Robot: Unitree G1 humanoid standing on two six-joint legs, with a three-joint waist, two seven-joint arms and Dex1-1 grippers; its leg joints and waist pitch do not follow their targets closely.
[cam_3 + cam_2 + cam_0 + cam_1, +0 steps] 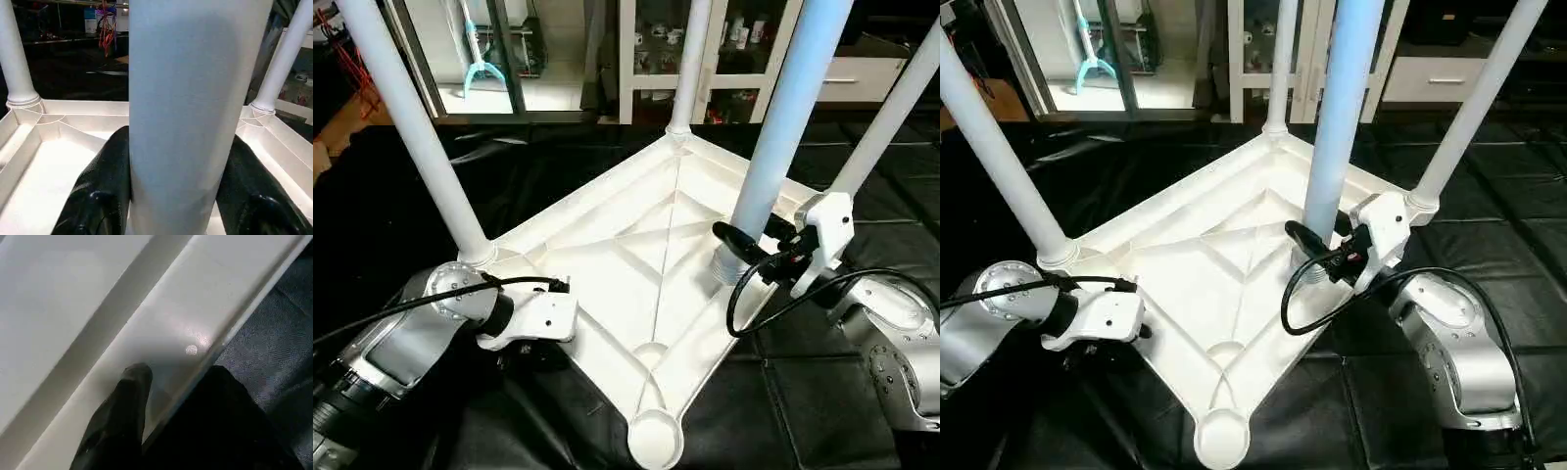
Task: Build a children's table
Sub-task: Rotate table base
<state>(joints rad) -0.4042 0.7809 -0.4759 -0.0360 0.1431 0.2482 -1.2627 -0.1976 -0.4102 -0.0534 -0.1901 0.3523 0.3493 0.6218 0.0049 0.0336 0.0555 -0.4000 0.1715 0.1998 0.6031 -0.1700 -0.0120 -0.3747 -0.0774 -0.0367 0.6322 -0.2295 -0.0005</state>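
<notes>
White square table top [636,264] lies upside down on a black floor mat [822,392], ribbed underside facing up. Three legs [411,127] stand upright in corner sockets; the nearest socket [655,438] is empty. The right gripper [736,250] pinches a fourth leg [783,127] near its base, one black finger [100,191] on each side, holding it upright over the top's underside. The left gripper [166,406] straddles the top's near-left rim, one finger [122,416] inside, one outside.
</notes>
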